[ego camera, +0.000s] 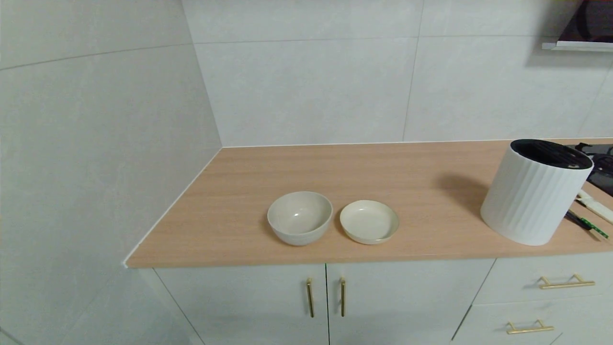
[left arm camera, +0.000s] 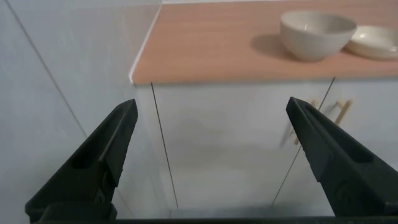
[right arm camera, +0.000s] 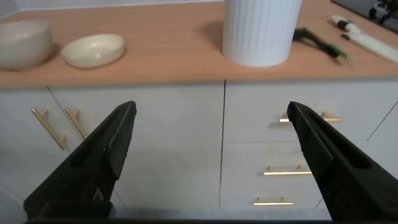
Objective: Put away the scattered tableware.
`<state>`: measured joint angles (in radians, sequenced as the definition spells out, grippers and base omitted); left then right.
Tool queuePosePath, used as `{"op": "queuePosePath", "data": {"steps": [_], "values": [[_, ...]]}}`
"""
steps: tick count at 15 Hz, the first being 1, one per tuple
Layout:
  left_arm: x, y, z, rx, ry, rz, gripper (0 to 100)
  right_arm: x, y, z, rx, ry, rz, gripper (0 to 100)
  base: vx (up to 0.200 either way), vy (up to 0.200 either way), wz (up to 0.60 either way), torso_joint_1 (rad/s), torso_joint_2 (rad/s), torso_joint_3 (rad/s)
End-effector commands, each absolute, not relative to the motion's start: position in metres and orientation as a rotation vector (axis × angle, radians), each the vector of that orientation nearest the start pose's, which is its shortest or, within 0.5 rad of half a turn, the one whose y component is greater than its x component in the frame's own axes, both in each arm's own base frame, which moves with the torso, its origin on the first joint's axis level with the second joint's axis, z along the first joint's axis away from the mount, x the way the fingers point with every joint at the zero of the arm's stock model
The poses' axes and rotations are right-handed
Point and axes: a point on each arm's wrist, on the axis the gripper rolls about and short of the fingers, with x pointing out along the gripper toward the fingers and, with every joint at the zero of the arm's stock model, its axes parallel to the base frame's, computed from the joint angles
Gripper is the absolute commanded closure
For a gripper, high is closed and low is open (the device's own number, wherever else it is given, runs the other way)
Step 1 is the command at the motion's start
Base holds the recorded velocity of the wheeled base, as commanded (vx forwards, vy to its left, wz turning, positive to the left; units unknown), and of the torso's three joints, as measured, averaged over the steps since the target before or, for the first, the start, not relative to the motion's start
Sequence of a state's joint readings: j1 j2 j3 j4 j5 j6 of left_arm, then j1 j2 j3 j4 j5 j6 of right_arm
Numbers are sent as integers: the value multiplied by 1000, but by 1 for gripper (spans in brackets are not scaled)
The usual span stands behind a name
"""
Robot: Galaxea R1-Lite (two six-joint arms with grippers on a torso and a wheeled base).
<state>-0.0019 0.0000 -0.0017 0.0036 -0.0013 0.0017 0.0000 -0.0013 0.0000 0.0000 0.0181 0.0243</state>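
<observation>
Your wooden bench [ego camera: 230,191] carries a white ribbed canister [ego camera: 534,196] toward its right end; the bowl [ego camera: 300,218] sits near the front edge, with the shallow dish [ego camera: 369,221] just beside it on the right; chopsticks [ego camera: 588,224] lie right of the canister; your left end effector [left arm camera: 211,106] and right end effector [right arm camera: 210,107] face the cabinet fronts, fingers spread wide.

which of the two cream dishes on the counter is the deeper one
The bowl on the left, nearer the side wall; the saucer beside it is flat and shallow.
</observation>
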Motion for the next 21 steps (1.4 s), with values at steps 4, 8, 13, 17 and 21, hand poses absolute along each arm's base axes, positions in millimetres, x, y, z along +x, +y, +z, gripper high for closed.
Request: {"op": "queuePosePath", "data": {"steps": [4, 8, 13, 17, 21], "values": [[-23, 0, 76, 2, 2, -3, 0, -23, 0, 75, 25, 0, 18, 0, 0, 0, 0, -239, 546, 300], [-23, 0, 76, 2, 2, -3, 0, -23, 0, 76, 25, -1, 18, 0, 0, 0, 0, -221, 513, 294], [-23, 0, 76, 2, 2, -3, 0, -23, 0, 75, 23, 0, 18, 0, 0, 0, 0, -204, 487, 289], [-23, 0, 76, 2, 2, -3, 0, -23, 0, 75, 25, 0, 18, 0, 0, 0, 0, -178, 470, 292], [-23, 0, 76, 2, 2, -3, 0, -23, 0, 76, 23, -1, 18, 0, 0, 0, 0, -148, 456, 308]]}}
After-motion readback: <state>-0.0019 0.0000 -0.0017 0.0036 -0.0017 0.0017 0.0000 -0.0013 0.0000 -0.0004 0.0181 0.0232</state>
